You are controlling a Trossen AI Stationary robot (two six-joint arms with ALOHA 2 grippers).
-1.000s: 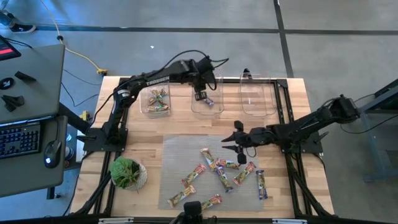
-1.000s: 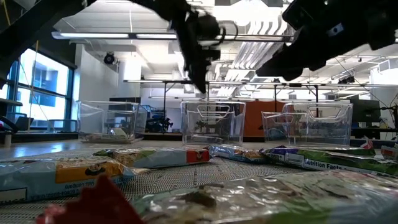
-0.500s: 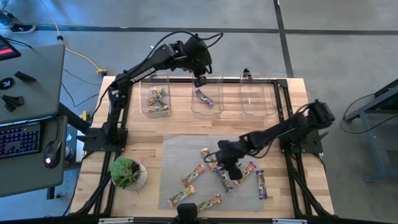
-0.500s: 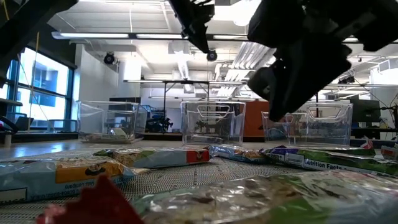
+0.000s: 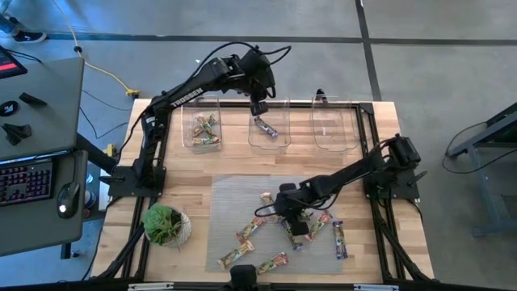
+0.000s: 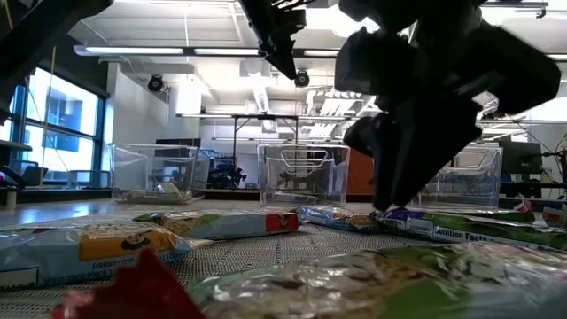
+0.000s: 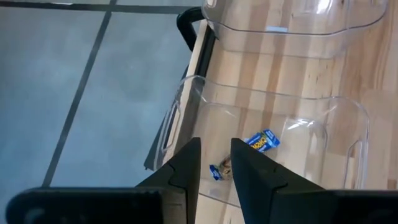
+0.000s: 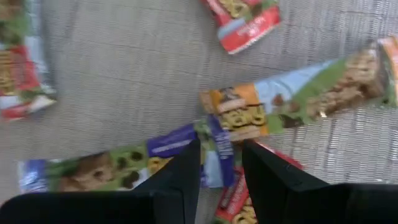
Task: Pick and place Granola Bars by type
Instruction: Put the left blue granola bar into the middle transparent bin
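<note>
A few shiny wrapped Granola Bars (image 5: 205, 129) sit binned, most remain on the bench (image 5: 194, 190); my right tool (image 5: 292, 226) hovers part-open, my left tool (image 5: 259, 106) empty, part-open.

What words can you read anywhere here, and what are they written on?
"Nutrition Facts": on the purple bar wrapper lying on the mat, low view.
"TROSSEN": along the left arm, high view; small, only just readable.
Printing on the other granola bars: too blurred to read.
Bar in the middle clear bin: too small to read.
</note>
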